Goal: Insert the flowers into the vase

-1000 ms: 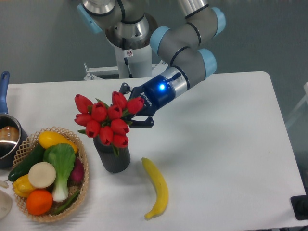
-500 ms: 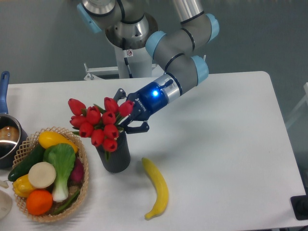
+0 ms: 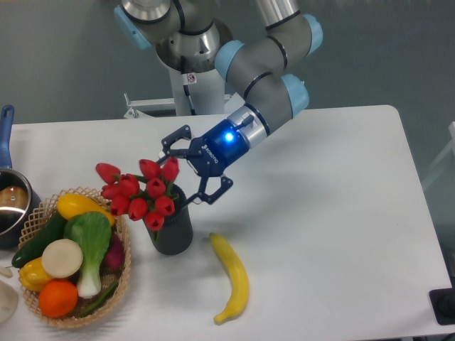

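Just right of the vase [image 3: 173, 231], the pincer [image 3: 190, 169] hangs above the counter [image 3: 334, 213] with its two black fingers [image 3: 175, 139] spread wide and the flowers, let go, still between their tips. One finger reaches up and left beside the topmost blooms; the other points down toward the vase's rim at its right side. Whether either fingertip touches a petal or the rim cannot be told from this view.

The flowers [image 3: 138, 193] stand in the vase, stems down in its mouth, and the red heads lean out to the left, over the edge of the wicker basket [image 3: 122, 284]. The vase sits upright on the white counter between the basket and a banana [image 3: 233, 276], which lies just to its right and a little nearer the camera, apart from it.

The basket holds a green leafy vegetable, a yellow pepper, an orange, a cucumber and other produce. At the far left edge a metal pot [image 3: 11, 206] with a blue handle is partly cut off. A blue light glows on the wrist behind the pincer.
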You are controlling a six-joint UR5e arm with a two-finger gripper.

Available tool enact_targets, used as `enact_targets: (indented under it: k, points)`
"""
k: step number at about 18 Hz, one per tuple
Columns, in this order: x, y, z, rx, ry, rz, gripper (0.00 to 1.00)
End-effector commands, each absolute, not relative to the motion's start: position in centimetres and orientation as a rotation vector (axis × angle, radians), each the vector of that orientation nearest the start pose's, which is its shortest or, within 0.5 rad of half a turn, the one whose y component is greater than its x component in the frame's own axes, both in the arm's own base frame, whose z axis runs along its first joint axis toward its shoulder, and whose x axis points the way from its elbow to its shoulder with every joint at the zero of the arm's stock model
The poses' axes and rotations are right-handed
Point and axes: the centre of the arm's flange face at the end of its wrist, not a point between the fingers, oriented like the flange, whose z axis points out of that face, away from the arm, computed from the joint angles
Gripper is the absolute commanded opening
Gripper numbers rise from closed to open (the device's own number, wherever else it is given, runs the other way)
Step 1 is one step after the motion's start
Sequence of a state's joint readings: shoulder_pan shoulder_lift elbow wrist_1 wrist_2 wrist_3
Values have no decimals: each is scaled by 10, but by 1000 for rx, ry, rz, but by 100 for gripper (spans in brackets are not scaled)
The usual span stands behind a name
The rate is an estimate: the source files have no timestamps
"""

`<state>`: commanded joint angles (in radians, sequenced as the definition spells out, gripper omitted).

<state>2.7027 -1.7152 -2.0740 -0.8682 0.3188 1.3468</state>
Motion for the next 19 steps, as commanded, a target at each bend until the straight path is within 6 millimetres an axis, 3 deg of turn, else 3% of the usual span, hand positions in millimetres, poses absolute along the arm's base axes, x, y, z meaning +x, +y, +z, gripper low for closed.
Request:
enact_targets:
  k: [5, 10, 13, 18, 19]
  points:
    - [-361, 372, 367, -2170, 286, -103, 100]
    - [-396, 357, 387, -2473, 291, 137, 100]
    - [-428, 352, 384, -2621, 273, 219, 100]
    - [-468, 340, 344, -2894, 244, 261, 100]
    - [-473, 340, 344, -2912, 243, 273, 100]
